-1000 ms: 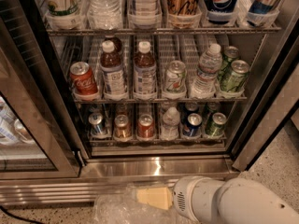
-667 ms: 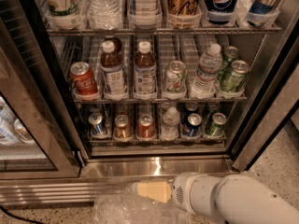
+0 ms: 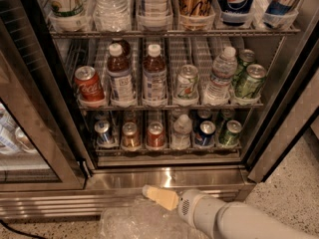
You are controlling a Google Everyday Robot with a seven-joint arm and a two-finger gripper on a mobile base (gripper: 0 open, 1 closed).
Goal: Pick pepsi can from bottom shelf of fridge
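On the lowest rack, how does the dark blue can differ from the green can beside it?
The pepsi can is dark navy; the green can is green. The pepsi can stands next to a small water bottle; the green can takes the rightmost lane. Both stand upright on the bottom shelf, alike in size, with silver tops. The claw is low in front of the fridge, touching neither.

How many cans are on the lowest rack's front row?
5, left to right: pale blue can, copper can, red can, pepsi can, green can; others may hide behind. The gripper sits low before the fridge.
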